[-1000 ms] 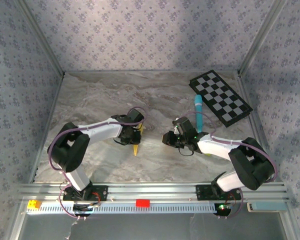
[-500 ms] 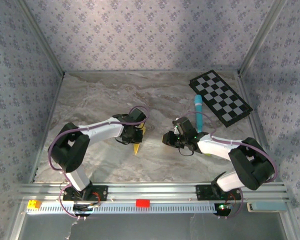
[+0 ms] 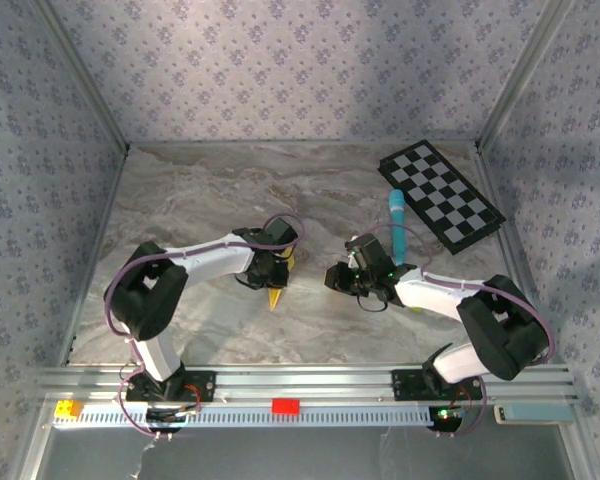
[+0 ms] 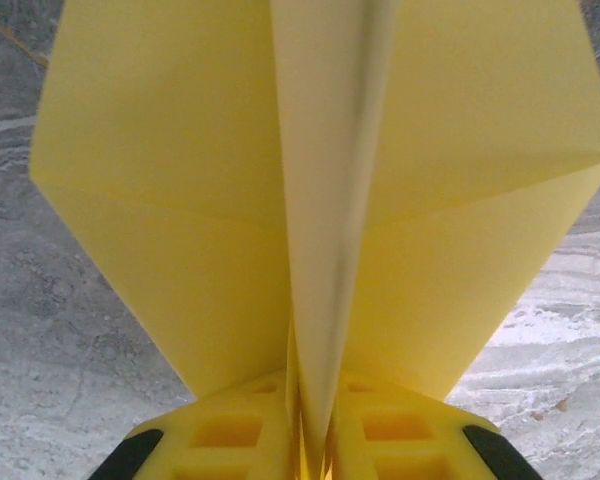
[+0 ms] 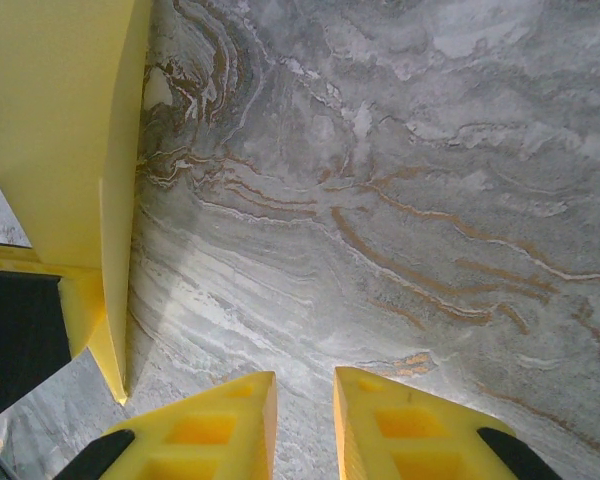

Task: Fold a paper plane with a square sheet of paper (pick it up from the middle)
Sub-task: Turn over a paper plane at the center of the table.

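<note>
**A:** Where is the paper plane (image 3: 274,293) relative to the left gripper (image 3: 269,268)?

**B:** It is in the gripper's grip. In the top view, the yellow point pokes out from under the gripper toward the near edge of the worktop (image 3: 200,200), close to the middle. In the left wrist view, both wings fan up and outward. The centre crease runs straight down between the two yellow fingers (image 4: 230,435).

**A:** Is anything hard to make out?

**B:** Yes. In the top view, the gripper covers most of the plane and only the tip and part of a wing show. I cannot tell whether that tip touches the marble. In the left wrist view, the frame's upper edge cuts off the far end of the plane. In the right wrist view, one wing shows at the upper left, cropped by the frame's edge.

**A:** How do the jaws stand?

**B:** The left jaws are pressed together on the crease, pinching the paper. The right gripper (image 3: 334,278) is off to the right of the plane and does not touch it. Its fingers are parted by a narrow gap with nothing between them, and bare marble lies below.

**A:** What else is near it?

**B:** A light-blue marker (image 3: 396,225) lies behind it, well to the right. The checkered board (image 3: 442,195) is farther back on the right.
</note>
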